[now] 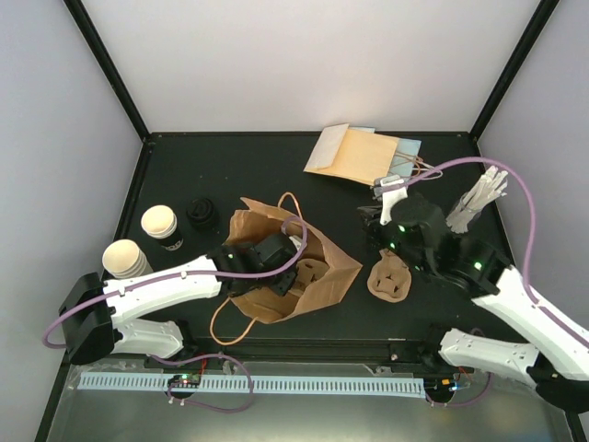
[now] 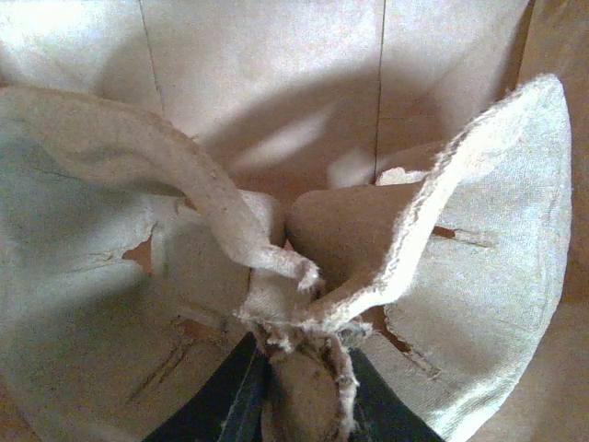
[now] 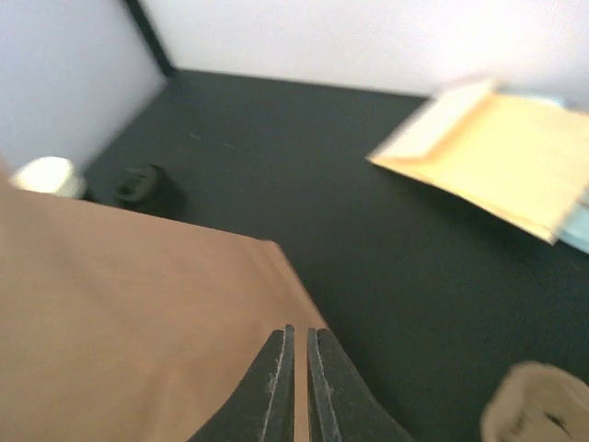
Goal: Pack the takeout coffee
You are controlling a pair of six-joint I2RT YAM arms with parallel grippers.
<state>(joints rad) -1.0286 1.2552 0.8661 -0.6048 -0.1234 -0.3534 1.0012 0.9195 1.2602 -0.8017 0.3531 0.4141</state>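
At the left edge of the dark table [image 1: 276,166] stand the takeout coffees, both upright and outside the bag: the near paper cup [image 1: 124,258] and, just behind it, the far paper cup [image 1: 158,221] with its black sleeve showing. Just right of them sits a small stack of black lids [image 1: 201,212]. Next comes the brown paper bag [image 1: 317,276], lying on its side with its mouth and cord handles open. The left arm reaches into it, and the left gripper [image 2: 304,378] is clamped on a torn, fibrous edge of a moulded-pulp cup carrier [image 2: 479,267] held inside the bag. Right of the bag a second tan pulp piece [image 1: 388,274] lies on the table. The right gripper [image 3: 296,336] hovers above the bag's right edge, its two dark fingers drawn together with only a thin slit between them and nothing in it. Behind it lies a manila envelope [image 1: 363,155] on top of paler ones, and furthest right a fan of pale sticks [image 1: 480,198]
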